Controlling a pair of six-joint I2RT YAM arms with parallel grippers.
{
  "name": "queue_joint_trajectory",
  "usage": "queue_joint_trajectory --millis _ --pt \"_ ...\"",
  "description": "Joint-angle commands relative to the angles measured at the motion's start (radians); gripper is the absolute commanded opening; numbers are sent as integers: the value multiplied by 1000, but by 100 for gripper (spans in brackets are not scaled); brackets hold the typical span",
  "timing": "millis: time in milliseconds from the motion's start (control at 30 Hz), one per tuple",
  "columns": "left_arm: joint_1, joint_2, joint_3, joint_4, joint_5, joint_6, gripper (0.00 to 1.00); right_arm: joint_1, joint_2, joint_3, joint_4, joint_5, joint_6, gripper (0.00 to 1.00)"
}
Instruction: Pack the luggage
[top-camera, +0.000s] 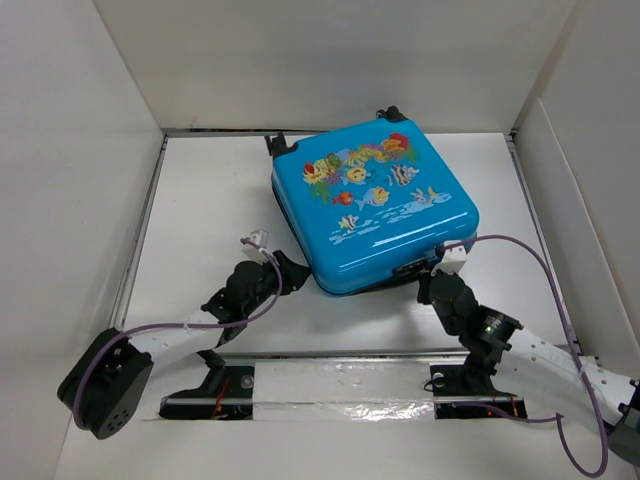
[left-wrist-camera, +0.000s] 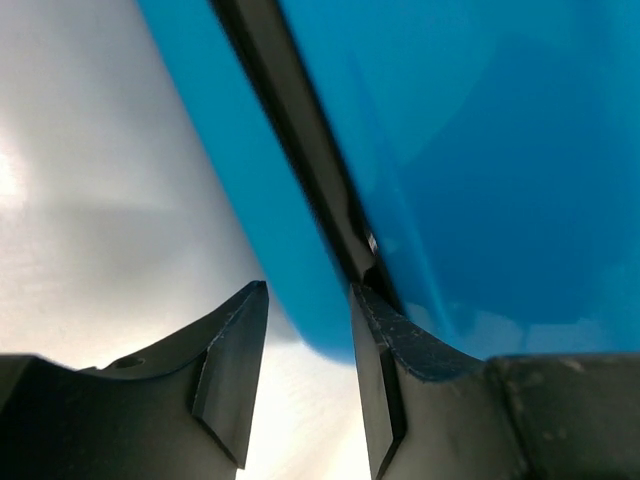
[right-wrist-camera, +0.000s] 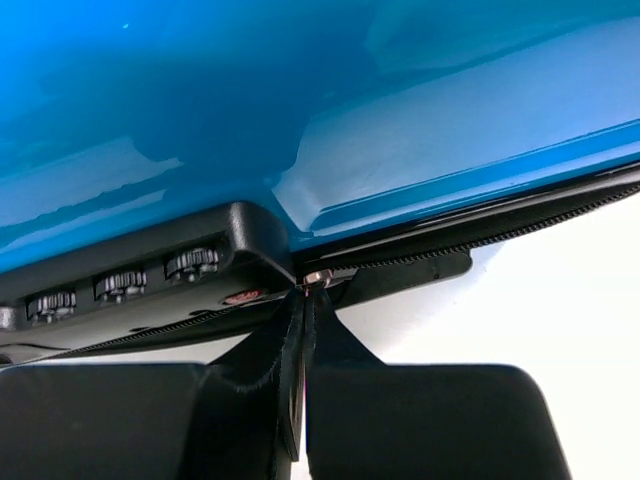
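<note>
Two sets: left jaws apart astride luggage (top-camera: 375, 205) edge, right jaws clamped on zipper pull (right-wrist-camera: 318, 277)

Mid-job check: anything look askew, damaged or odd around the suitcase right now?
Nothing damaged or spilled. The suitcase lies closed but turned at an angle on the table. The right gripper is pinched shut on the zipper pull beside the combination lock; the left gripper stands open at the near-left corner seam.
</note>
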Motion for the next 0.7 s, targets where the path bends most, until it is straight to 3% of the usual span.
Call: queue_joint_trajectory --millis 0,100,133,267,400,467,567,667 --pt "-119 52 64 90 -87 17 35 46 26 -34 300 -151 4 0" --pt "-133 105 104 131 -121 -1 35 185 147 7 299 -189 41 0" --pt "-133 114 114 139 -123 -9 35 289 182 32 283 -171 44 0" --pt "-143 151 152 161 -132 -20 35 493 346 197 166 -125 35 0" --pt "-143 169 184 184 -126 -33 35 574 485 335 64 -104 32 0" --pt "-143 172 193 193 -123 -35 35 583 534 354 123 -149 12 0" --pt "-164 177 209 192 -135 -30 35 583 636 366 378 -234 -28 0" --pt "-173 186 219 175 -134 -29 35 597 785 504 472 -272 -83 0"
